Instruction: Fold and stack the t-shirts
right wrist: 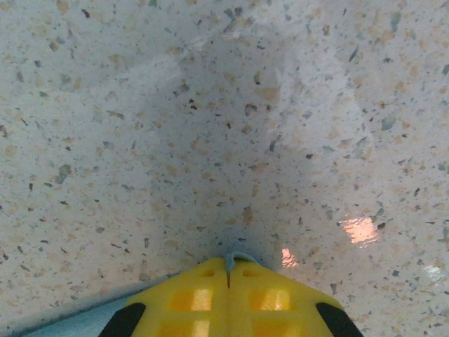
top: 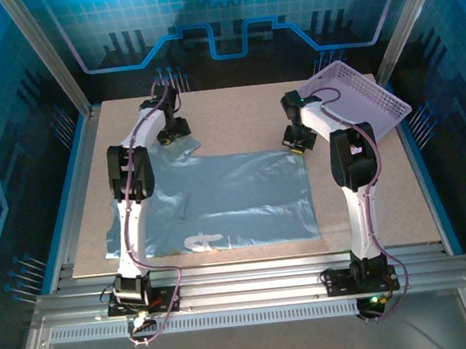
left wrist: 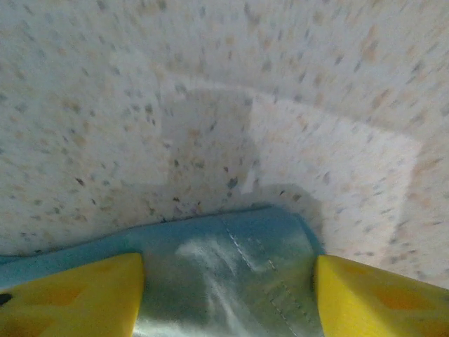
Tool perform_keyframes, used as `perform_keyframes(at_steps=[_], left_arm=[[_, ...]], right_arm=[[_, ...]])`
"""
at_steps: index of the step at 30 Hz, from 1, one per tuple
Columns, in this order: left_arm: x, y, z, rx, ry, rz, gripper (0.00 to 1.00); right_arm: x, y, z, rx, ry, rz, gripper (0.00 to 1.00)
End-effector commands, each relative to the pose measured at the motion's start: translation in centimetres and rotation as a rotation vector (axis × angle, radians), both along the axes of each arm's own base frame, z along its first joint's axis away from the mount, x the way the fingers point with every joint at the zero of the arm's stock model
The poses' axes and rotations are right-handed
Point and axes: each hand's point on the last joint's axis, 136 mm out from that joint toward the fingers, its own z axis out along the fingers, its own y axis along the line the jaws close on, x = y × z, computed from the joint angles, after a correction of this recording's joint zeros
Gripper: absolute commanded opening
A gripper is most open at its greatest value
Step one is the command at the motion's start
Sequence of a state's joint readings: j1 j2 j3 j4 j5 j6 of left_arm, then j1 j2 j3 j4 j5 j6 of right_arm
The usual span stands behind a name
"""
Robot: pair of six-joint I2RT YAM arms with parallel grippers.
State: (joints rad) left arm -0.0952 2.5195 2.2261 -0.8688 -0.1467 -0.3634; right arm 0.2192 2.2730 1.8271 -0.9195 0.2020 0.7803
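Speckled beige tabletop from above: the pale grey-blue thin fabric t-shirt lies flat at centre. Both arms stretch out, wrists tipped down, left hand at its 11 o'clock corner, right hand at 1 o'clock. Left wrist view: fingers spread wide, open astride the stitched edge. Right wrist view: hand closed, pinching a cloth edge. Limp, light stuff, I judge; corners are my hold.

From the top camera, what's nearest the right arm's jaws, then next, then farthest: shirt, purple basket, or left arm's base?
1. t-shirt: far right corner pinched in the right jaws.
2. basket: just beyond, far right.
3. left arm's base: near left edge.
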Motion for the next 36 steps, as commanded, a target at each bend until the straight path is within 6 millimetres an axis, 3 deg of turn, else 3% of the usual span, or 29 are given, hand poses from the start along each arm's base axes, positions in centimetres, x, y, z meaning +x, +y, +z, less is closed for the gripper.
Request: perform_keyframes(at_steps=[1, 4, 7, 8, 13, 17, 21, 24, 31, 36], left_arm=[[-2.5, -0.2, -2.3, 0.002, 0.160, 0.015, 0.61], [-3.6, -0.1, -3.1, 0.000, 0.221, 0.036, 0.37], [-3.1, 0.4, -1.7, 0.023, 0.185, 0.057, 0.05], [-2.8, 0.7, -0.8, 0.037, 0.161, 0.070, 0.00], [-2.4, 1.8, 4.5, 0.070, 0.037, 0.132, 0.00], [-4.4, 2.3, 7.4, 0.066, -0.011, 0.180, 0.00], [-7.9, 2.9, 9.2, 0.066, -0.027, 0.231, 0.00], [-11.6, 3.4, 10.0, 0.056, -0.018, 0.287, 0.00], [-22.8, 4.5, 10.5, -0.011, -0.015, 0.495, 0.00], [-29.0, 4.8, 10.9, -0.068, -0.045, 0.594, 0.00]], right_arm=[[-0.5, -0.5, -0.2, 0.009, 0.029, -0.008, 0.00], [-0.6, -0.4, -0.1, 0.014, 0.025, -0.007, 0.00], [-0.5, -0.2, 0.0, 0.022, 0.013, 0.002, 0.00], [-0.4, -0.1, 0.1, 0.029, 0.003, 0.010, 0.00], [0.1, 0.4, 1.4, 0.041, -0.046, 0.069, 0.00], [0.0, 0.5, 2.7, 0.034, -0.077, 0.112, 0.00], [-0.5, 0.6, 4.0, 0.017, -0.101, 0.161, 0.00], [-1.1, 0.9, 5.0, 0.003, -0.121, 0.197, 0.00], [-3.8, 1.1, 6.4, -0.014, -0.137, 0.238, 0.00], [-6.7, 1.2, 6.7, -0.001, -0.129, 0.247, 0.00]])
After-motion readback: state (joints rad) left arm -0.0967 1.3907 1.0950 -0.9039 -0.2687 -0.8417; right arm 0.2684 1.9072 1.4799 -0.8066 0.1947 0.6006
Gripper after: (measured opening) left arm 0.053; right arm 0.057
